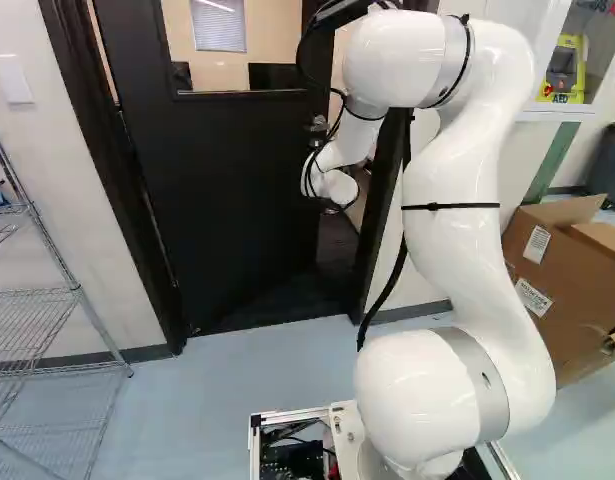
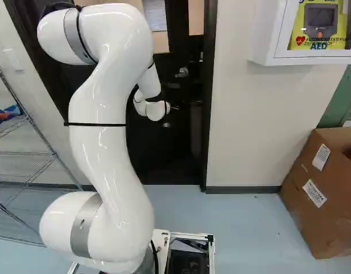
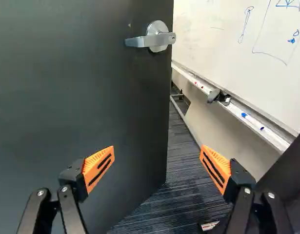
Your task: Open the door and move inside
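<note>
Pale blue floor (image 2: 249, 220) spreads ahead of the arm (image 1: 457, 170). Twelve o'clock here means straight ahead: a wire shelf (image 1: 47, 290) stands at ten in the left base view, a cardboard box (image 2: 321, 188) at two in the right base view, and at one, up on the wall (image 2: 249, 114), hangs a white cabinet (image 2: 272, 48) with a yellow defibrillator (image 2: 321, 23) inside.

The door (image 1: 237, 190) is at eleven to twelve o'clock, a dark slab with a window, standing ajar. The wrist view looks along its face to the silver lever handle (image 3: 157, 39), dead ahead at twelve and out of the gripper's reach — nothing touches it. Beyond the door's free edge, at one o'clock, run a whiteboard (image 3: 228, 39) and its tray (image 3: 237, 114), with a blue-tipped marker (image 3: 252, 121) lying on it. Dark striped carpet (image 3: 179, 170) covers the floor there.

The room for moving is the gap between that free edge and the dark frame (image 2: 208, 114) — roughly twelve to one from the gripper (image 3: 158, 152). Its two fingers stand wide apart with nothing between them: the nine o'clock one is in front of the door's face, the three o'clock one over on the frame's side.
</note>
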`<state>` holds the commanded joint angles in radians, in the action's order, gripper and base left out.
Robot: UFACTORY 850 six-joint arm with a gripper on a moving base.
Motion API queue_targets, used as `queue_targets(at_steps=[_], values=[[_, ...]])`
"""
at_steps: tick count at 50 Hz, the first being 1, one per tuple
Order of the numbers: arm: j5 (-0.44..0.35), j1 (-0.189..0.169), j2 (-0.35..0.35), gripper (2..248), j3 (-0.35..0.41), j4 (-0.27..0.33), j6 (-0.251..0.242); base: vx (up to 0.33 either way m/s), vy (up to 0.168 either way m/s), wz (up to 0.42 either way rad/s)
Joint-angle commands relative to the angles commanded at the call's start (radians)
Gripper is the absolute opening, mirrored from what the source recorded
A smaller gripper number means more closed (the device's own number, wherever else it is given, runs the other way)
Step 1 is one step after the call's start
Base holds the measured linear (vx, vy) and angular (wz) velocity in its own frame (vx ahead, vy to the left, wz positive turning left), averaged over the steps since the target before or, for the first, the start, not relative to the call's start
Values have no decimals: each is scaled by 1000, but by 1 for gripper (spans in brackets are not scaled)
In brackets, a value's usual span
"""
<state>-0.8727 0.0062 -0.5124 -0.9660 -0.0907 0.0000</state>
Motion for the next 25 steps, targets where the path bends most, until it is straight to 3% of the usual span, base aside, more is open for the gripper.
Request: queue_targets(at_steps=[25], values=[[-2,-23,112,247,144,107,0,0,0,0]])
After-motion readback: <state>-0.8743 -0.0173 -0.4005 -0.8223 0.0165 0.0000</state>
